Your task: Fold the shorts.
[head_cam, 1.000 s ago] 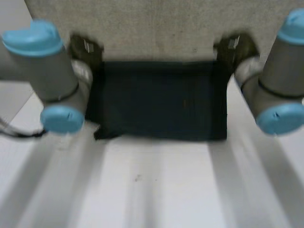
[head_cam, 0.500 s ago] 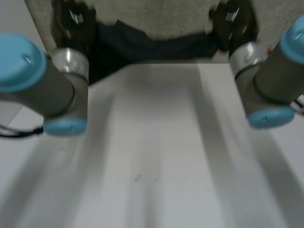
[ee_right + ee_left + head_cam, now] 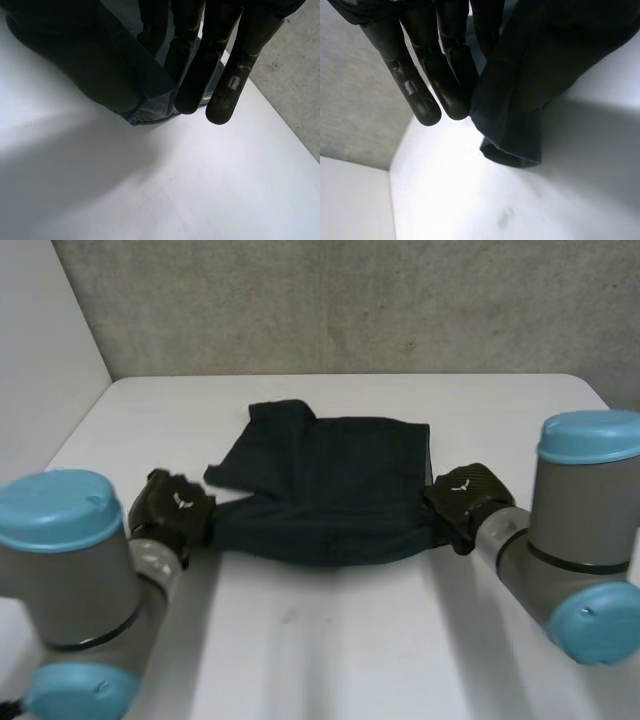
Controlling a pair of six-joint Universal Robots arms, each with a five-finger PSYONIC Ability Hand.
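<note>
White table (image 3: 330, 660), head view. Dark shorts (image 3: 325, 490) lie spread near table centre, long axis 9 to 3 o'clock, near edge at 6, far edge at 12. One flap at 10 to 11 o'clock is turned up and creased; the near part sags between the hands, held up off the table. Left arm (image 3: 75, 560) comes in from 7 o'clock, right arm (image 3: 575, 530) from 4 o'clock. Left hand (image 3: 173, 508) sits at the shorts' 8 o'clock corner, right hand (image 3: 462, 498) at the 4 o'clock corner, one at each end of the near edge and equally close to the cloth. Cloth lies toward 12 o'clock from both hands. Left wrist view: fingers (image 3: 415, 85) straight and close together, a bunched corner of cloth pressed against their inner side and hanging clear of the table; thumb hidden by fabric, but the raised corner reads as pinched. Right wrist view: fingers (image 3: 230, 75) straight, hemmed edge of cloth caught between them and the thumb, a flat pinch and no wide spread. Judgement: with both near corners gripped, the fold would carry the near edge toward 12 o'clock over the far edge. The 10 o'clock flap may end up skewed inside it.
</note>
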